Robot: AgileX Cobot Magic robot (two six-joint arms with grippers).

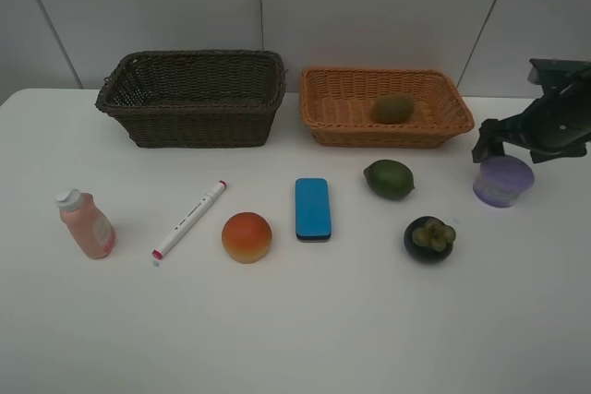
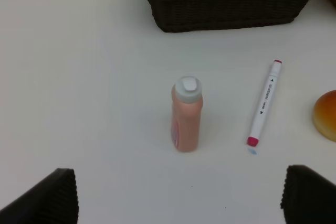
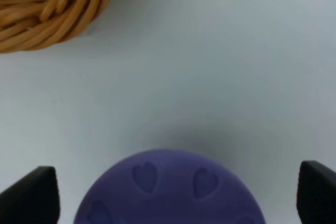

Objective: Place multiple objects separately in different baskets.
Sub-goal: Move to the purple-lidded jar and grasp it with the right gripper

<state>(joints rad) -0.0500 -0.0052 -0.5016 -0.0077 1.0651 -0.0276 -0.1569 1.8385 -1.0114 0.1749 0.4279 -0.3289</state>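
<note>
The round purple-lidded jar (image 1: 503, 180), near the counter's right edge beside the light orange wicker basket (image 1: 351, 134), sits under the wide-open right jaws, which are best lowered centred before being closed; the left jaws are spread, empty.

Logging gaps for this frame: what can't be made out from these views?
- Left claw: outside the exterior high view; the left wrist view's edge cuts off all but its fingertips.
- Purple-lidded jar: the right wrist view's edge cuts off most of it.
- White marker print: too small to read, left wrist view.
</note>
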